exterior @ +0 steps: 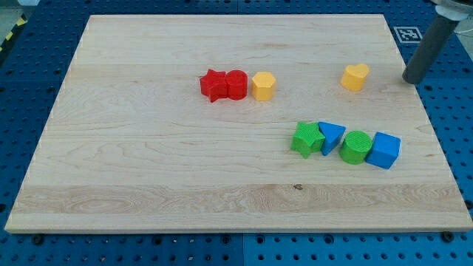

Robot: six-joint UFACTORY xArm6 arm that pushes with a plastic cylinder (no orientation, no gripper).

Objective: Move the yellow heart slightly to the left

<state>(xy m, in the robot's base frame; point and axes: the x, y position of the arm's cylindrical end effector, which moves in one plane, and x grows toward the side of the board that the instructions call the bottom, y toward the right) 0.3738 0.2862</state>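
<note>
Ribbed plastic yellow heart (355, 76) on pale grained wooden board (148, 170). Right of heart, apart: my tip (412, 79), smooth dark rod, no claw, touching nothing.

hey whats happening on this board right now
A robot arm with a dark rod is set to nudge the yellow heart leftward. My tip sits to the view's right of the heart, apart from it. Further left, a red star, a red cylinder and a yellow hexagon form a row. Below, a green star, blue triangle, green cylinder and blue cube line up on the wooden board.
</note>
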